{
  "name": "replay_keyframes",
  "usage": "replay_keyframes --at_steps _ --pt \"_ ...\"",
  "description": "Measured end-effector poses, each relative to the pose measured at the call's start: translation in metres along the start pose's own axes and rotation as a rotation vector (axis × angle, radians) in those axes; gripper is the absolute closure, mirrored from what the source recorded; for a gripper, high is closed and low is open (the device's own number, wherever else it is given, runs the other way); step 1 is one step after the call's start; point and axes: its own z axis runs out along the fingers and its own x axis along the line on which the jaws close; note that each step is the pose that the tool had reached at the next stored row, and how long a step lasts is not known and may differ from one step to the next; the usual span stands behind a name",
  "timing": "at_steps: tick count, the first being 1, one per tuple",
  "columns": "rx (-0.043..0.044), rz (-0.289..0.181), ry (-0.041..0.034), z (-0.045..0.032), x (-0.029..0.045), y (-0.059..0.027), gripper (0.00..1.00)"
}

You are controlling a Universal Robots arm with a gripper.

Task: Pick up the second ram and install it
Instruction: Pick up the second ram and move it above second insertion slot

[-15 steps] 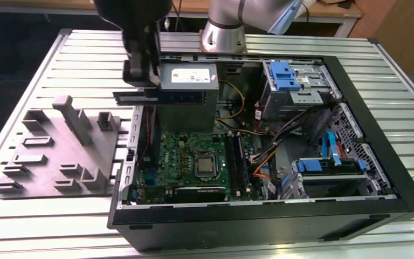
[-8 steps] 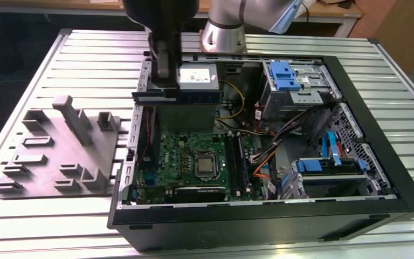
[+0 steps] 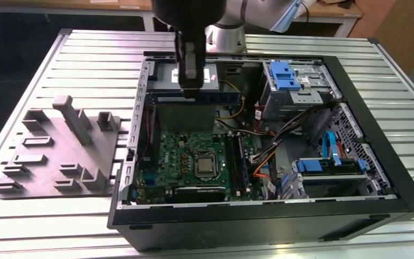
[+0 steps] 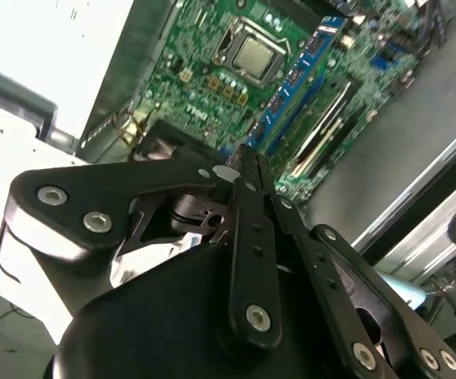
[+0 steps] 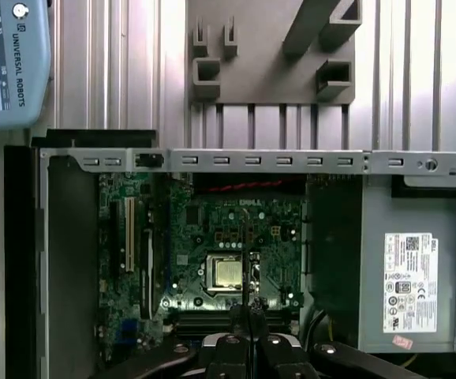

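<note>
The gripper (image 3: 190,93) is pinched tight on the second ram (image 3: 218,97) — the strip hangs level over the open computer case (image 3: 264,226), between the grey power box (image 3: 165,75) and the green motherboard (image 3: 185,156).

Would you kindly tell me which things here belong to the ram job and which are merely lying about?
In the job: gripper, shut on the second ram; green motherboard, which takes it.
Lying about: grey fixture block; power-supply box; blue-latched drive cage.
</note>
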Motion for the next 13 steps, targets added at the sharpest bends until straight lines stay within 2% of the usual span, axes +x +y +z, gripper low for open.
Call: replay_keyframes --at_steps 1,2,7,13 --pt "0.0000 0.000 0.0000 0.0002 0.0000 -0.0034 0.89" --pt "-0.0001 0.000 0.0000 0.0005 -0.0001 -0.0103 0.89" --pt "-0.0002 0.000 0.0000 0.0013 -0.0002 -0.0255 0.89" --pt "-0.0003 0.000 0.0001 0.0016 -0.0002 -0.0274 0.89"
